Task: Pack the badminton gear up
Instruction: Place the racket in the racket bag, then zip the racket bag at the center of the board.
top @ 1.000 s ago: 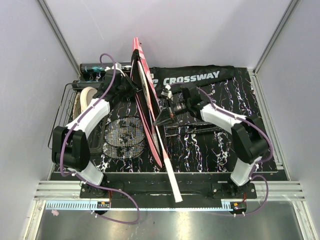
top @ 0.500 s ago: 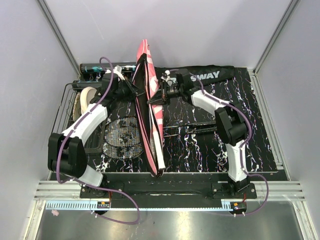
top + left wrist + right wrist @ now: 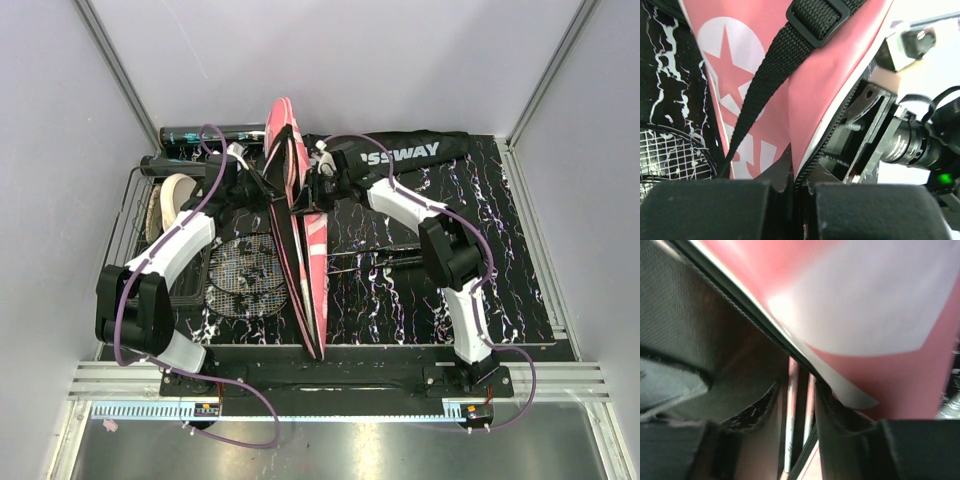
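The pink "SPORT" racket case (image 3: 300, 230) stands on its long edge, running from the back of the table to the front. My left gripper (image 3: 268, 190) is shut on its zip edge from the left; the left wrist view shows the pink case (image 3: 755, 100) and its black strap (image 3: 790, 50) between the jaws (image 3: 797, 182). My right gripper (image 3: 310, 195) is partly open on the case from the right, its fingers on the pink flap (image 3: 880, 365). Two racket heads (image 3: 245, 268) lie flat left of the case. The black "CROSSWAY" bag (image 3: 420, 152) lies at the back right. A dark tube (image 3: 215, 132) lies at the back left. No shuttlecocks show.
A black wire basket (image 3: 135, 225) with a cream round disc (image 3: 175, 198) stands at the left edge. Thin dark shafts (image 3: 390, 258) lie on the table right of the case. The right gripper also shows in the left wrist view (image 3: 890, 140), close across the case.
The right gripper has moved towards the back and closer to the left one with the case. The case has drawn back from over the front edge, and now stands more on edge along the table.
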Controlling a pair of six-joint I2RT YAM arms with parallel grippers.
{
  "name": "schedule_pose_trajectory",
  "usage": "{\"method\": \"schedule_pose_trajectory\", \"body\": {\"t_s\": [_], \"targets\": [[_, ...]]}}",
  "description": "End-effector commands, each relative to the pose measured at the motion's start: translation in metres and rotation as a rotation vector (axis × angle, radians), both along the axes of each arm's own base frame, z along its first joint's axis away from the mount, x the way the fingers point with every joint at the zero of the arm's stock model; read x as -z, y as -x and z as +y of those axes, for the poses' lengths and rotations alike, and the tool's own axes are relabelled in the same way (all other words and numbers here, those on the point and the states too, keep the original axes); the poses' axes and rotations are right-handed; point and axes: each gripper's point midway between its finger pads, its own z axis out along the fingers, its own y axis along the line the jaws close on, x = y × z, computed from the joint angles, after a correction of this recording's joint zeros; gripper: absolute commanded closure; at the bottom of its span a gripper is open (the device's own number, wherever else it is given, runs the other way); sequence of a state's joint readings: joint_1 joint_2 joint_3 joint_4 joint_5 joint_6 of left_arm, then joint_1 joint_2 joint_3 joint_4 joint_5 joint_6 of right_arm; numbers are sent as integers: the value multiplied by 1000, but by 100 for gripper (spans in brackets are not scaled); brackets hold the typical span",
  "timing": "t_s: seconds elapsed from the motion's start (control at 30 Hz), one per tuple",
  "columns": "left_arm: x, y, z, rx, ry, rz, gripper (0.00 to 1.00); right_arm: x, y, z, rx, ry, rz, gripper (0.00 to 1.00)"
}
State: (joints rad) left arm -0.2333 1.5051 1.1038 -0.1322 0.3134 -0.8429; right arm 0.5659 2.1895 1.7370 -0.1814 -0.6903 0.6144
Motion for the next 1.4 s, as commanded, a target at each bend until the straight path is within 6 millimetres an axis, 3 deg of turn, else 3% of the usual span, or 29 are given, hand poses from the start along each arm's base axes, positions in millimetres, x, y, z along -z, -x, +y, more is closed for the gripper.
{"method": "schedule_pose_trajectory", "body": {"t_s": [0.0,0.07,0.1,0.2,0.23,0.27,0.33,0.43,0.5,0.6,0.63,0.7,0.83,0.87,0.9,0.93,1.07,1.23,1.37], "targets": [[-41,15,-21,87,104,-60,100,-9,-15,-43,66,260,-176,55],[-38,13,-20,73,108,-51,100,-21,15,-57,31,318,-147,49],[-39,13,-20,72,108,-54,100,-17,40,-64,-14,384,-141,44],[-39,13,-17,63,88,-57,100,-43,92,-89,-41,386,-175,34],[-39,13,-16,61,87,-60,100,-34,109,-101,-44,403,-147,30],[-41,14,-16,64,89,-62,100,-58,117,-110,-18,373,-201,26],[-44,16,-18,77,93,-71,100,-65,116,-122,59,362,-256,16],[-45,18,-19,103,78,-68,100,-81,90,-123,147,311,-309,12],[-46,21,-21,130,76,-63,100,-94,71,-113,169,220,-338,9],[-45,21,-25,161,69,-67,100,-95,27,-107,248,207,-377,7],[-42,20,-25,170,56,-65,100,-99,3,-107,285,186,-365,7],[-35,22,-25,185,39,-46,100,-125,-15,-94,301,65,-362,8],[-25,22,-26,203,29,-25,100,-149,-61,-75,283,50,-537,22],[-26,23,-27,208,28,-28,100,-146,-66,-74,266,64,-549,29],[-26,23,-28,208,25,-30,100,-146,-68,-70,239,59,-566,43],[-25,24,-28,211,24,-28,100,-146,-72,-63,220,46,-569,45],[-25,24,-30,221,24,-28,100,-147,-78,-54,197,1,-587,45],[-26,24,-32,232,20,-36,100,-141,-86,-49,152,33,-652,56],[-24,24,-34,239,21,-30,100,-142,-93,-48,138,73,-704,56]]}}
